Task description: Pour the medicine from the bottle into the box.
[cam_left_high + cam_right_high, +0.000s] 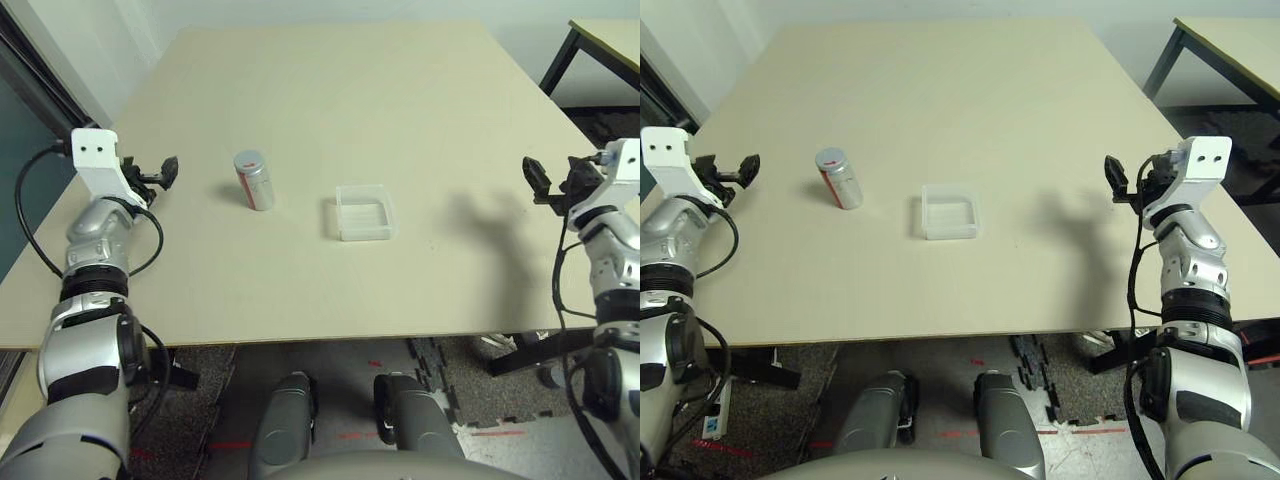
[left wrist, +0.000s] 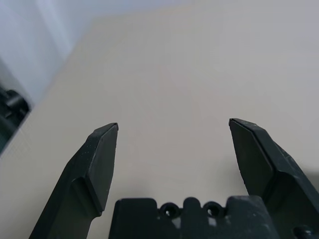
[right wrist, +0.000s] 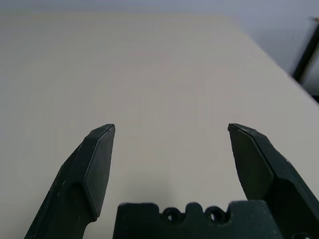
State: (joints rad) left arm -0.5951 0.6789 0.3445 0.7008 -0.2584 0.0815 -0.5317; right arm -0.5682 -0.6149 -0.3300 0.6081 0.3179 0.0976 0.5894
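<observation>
The bottle (image 1: 254, 179), silver-grey with a red label band and a grey cap, stands upright left of the table's middle. The clear plastic box (image 1: 364, 212) lies flat just to its right, a short gap between them. My left gripper (image 1: 165, 172) hovers at the table's left side, well left of the bottle, open with nothing between its fingers (image 2: 102, 154). My right gripper (image 1: 537, 181) hangs over the table's right side, far right of the box, open and empty too, its fingers (image 3: 97, 159) wide apart over bare tabletop.
The beige table (image 1: 330, 100) spreads wide around both objects, with bare surface at the back and front. A second table (image 1: 600, 45) with a dark leg stands at the far right. A teal panel (image 1: 20, 150) borders the left edge.
</observation>
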